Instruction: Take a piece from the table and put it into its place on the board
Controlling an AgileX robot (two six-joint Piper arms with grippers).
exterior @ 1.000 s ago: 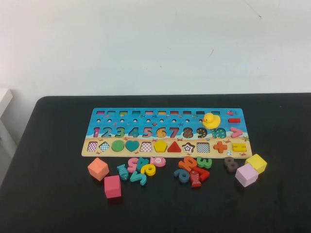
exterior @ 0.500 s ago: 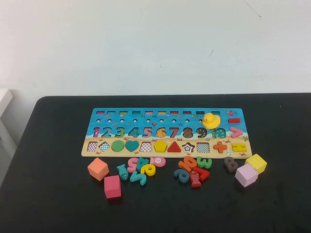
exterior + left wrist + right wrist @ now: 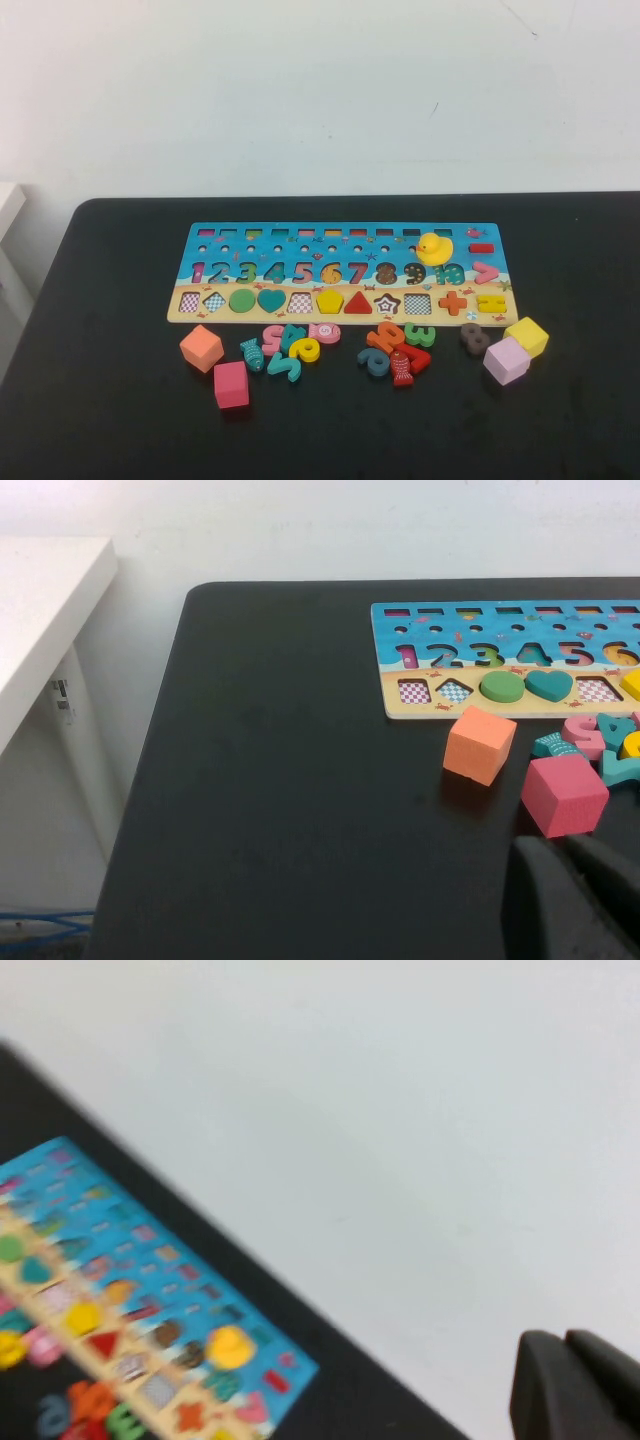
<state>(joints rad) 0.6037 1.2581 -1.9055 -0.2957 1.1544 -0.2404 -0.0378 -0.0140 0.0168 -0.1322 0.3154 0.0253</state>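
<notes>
We see the left pincer (image 3: pixel 575 895) only in its wrist view, as a dark shape above the bench (image 3: pixel 100 400) near the pink cube (image 3: pixel 231 385); its fingers are together. Close to the front-left part of the bench lie the orange cube (image 3: pixel 202 347) and the pink cube, well apart from the bench edge. The board (image 3: pixel 340 272) lies flat near the far edge, at the middle. The yellow pentagon piece (image 3: pixel 330 301) sits in its slot in the tan row (between a checkered slot and the red triangle (image 3: pixel 358 303)). A yellow duck (image 3: pixel 434 248) stands on the board toward its right end. The right pincer (image 3: pixel 580 1385), fingers together and holding nothing, is raised high, seen only in its wrist view.
</notes>
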